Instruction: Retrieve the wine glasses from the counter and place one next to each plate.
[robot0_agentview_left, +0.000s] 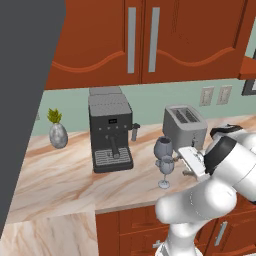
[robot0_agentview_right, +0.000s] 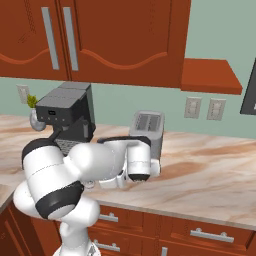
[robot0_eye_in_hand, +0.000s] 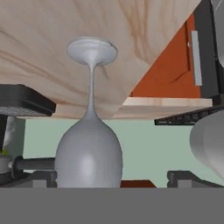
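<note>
**mo:** Hand view question. Where's the safe room around this grab? Big stuff first please.

**kit:** Counter runs out ahead of the gripper, and its edge shows not far past the glass, so I wouldn't shove forward. In the left base view, the coffee machine sits well beyond the glasses on the far side from the hand. The toaster is close beside the hand, toward the wall. I'd guess straight up is the free way out.

**mo:** And the second glass?

**kit:** Just off to one side of the fingers, near enough to clip on a sideways swing.

**mo:** Is it gripping yet?

**kit:** Nope, fingers are spread. The bowl sits between them, nearer one tip, and there's clear room on the other side.

**mo:** Where would you hold it?

**kit:** Looks light, thin, slick and breakable, with a tall stem, so tippy. I'd close gently on the bowl's widest part. The stem is skinny and easy to miss.
</note>
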